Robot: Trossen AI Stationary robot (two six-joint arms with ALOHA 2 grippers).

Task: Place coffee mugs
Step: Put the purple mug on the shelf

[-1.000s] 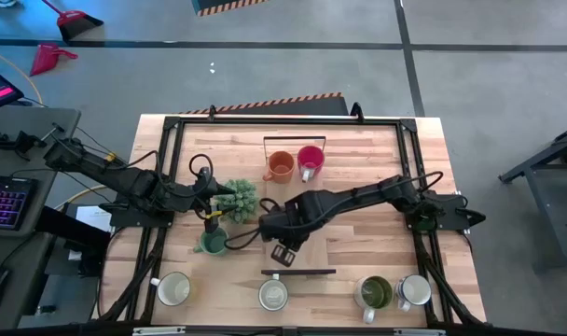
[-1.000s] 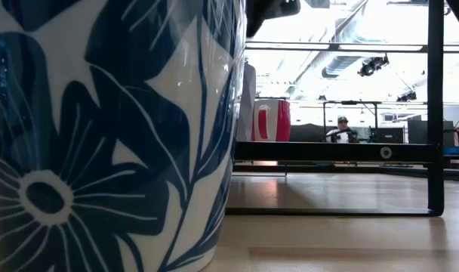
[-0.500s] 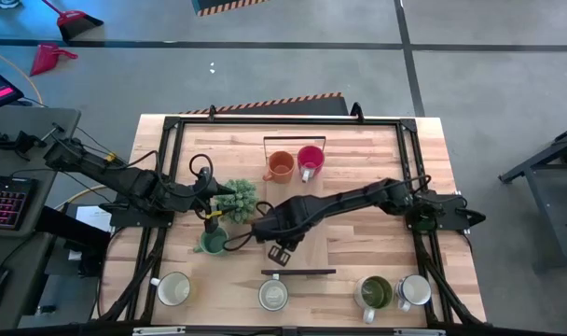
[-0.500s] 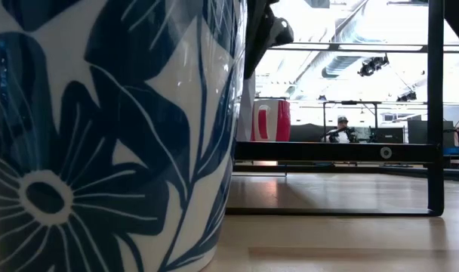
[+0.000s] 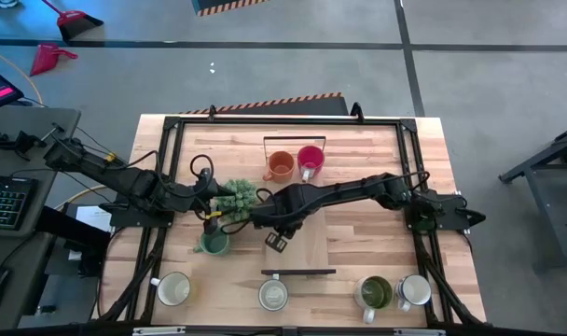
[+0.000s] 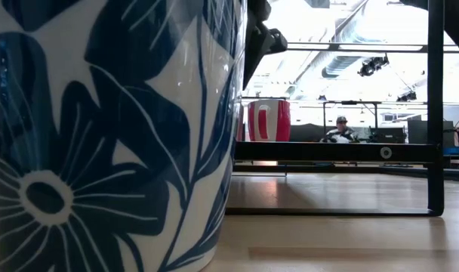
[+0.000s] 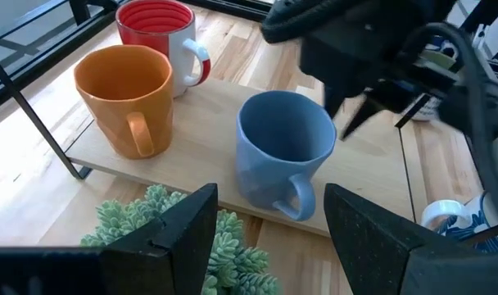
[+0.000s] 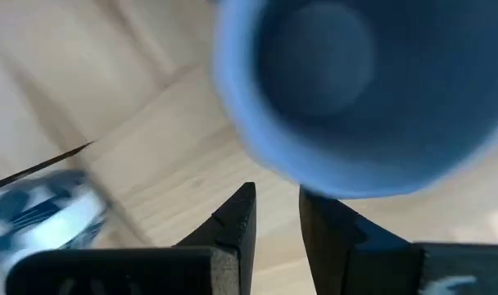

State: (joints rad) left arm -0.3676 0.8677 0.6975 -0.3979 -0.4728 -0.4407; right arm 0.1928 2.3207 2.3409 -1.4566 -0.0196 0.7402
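Observation:
A lavender-blue mug [image 7: 286, 152] stands upright on a pale wooden board [image 7: 208, 115], next to an orange mug [image 7: 124, 94] and a pink-red mug [image 7: 155, 29]. The arm hides it in the high view. My right gripper [image 8: 276, 197] points down just above and beside its rim [image 8: 331, 184]. Its fingers are a little apart, with only wood showing between them. My left gripper [image 7: 269, 201] waits open over the spiky plant [image 5: 235, 198]. A teal mug [image 5: 212, 244] stands on the table near it.
Along the near edge stand a white mug [image 5: 173, 289], a blue-flowered mug [image 5: 273, 295], an olive mug [image 5: 375, 292] and another white mug [image 5: 414, 289]. A low black frame [image 5: 297, 273] stands just behind the flowered mug. A person [image 6: 341, 132] sits far off in the room.
My right gripper has moved toward the table's far left and come down, ending closer to the plant and over the lavender-blue mug. In the low view it has dropped into the picture from the top. The gap between its fingers is unchanged.

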